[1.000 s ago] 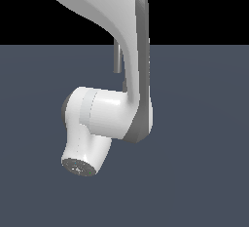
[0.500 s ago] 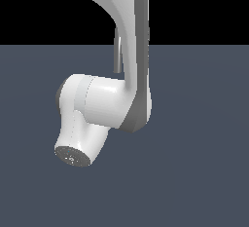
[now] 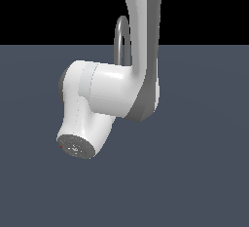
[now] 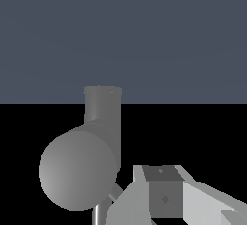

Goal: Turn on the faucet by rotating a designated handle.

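In the exterior view, only the top of the faucet's [image 3: 121,40] grey arched spout shows, rising behind my white arm [image 3: 116,92]. The arm hides the gripper there. In the wrist view the faucet [image 4: 82,168] fills the near field as a thick grey cylinder with a rounded end and a short upright tube. A thin pale rod, apparently the handle [image 4: 115,191], juts out beside that cylinder. My gripper [image 4: 195,203] sits close next to it, one grey finger [image 4: 163,192] almost at the rod. Whether they touch is unclear, and the jaw gap is not shown.
A flat dark blue-grey surface [image 3: 204,172] spreads around the faucet, with a black background beyond it. My arm's rounded wrist joint [image 3: 77,145] hangs low on the exterior view's left.
My arm has risen a little and its upper link has shifted toward the exterior view's right, so more of the arched spout shows behind it.
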Robot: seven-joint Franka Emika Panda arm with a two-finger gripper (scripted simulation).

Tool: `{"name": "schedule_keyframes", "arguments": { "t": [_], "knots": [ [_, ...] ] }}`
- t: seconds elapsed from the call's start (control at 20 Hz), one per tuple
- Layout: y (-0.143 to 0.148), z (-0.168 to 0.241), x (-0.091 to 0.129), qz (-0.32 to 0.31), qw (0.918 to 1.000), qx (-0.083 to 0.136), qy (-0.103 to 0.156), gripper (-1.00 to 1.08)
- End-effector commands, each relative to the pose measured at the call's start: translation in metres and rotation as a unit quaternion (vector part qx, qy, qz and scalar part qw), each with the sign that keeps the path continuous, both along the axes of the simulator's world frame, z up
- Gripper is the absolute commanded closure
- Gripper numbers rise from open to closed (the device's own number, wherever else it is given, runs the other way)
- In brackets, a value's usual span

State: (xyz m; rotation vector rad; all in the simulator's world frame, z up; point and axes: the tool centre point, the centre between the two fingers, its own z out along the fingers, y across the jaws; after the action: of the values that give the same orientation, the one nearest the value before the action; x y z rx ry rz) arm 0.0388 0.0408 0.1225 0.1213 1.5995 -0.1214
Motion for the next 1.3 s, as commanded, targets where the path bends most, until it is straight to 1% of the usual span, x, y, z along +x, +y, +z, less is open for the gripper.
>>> {"name": "schedule_keyframes", "arguments": {
  "t": [0.0,0.05,0.1,0.7,0.75,0.8,1.25],
  "knots": [
    [-0.004,0.027,0.000,-0.001,0.9999,0.000,-0.016,1.08],
    [-0.004,0.027,0.000,-0.001,0.9999,0.000,-0.016,1.08],
    [-0.004,0.004,-0.001,-0.002,1.0000,0.000,0.002,1.08],
    [-0.046,0.043,-0.006,-0.001,0.9999,0.000,-0.015,1.08],
    [-0.046,0.043,-0.006,-0.001,0.9999,0.000,-0.015,1.08],
    [-0.023,0.026,-0.007,0.008,0.9999,0.007,-0.002,1.08],
    [-0.071,0.024,-0.011,0.001,0.9999,0.002,-0.013,1.08]
  ]
}}
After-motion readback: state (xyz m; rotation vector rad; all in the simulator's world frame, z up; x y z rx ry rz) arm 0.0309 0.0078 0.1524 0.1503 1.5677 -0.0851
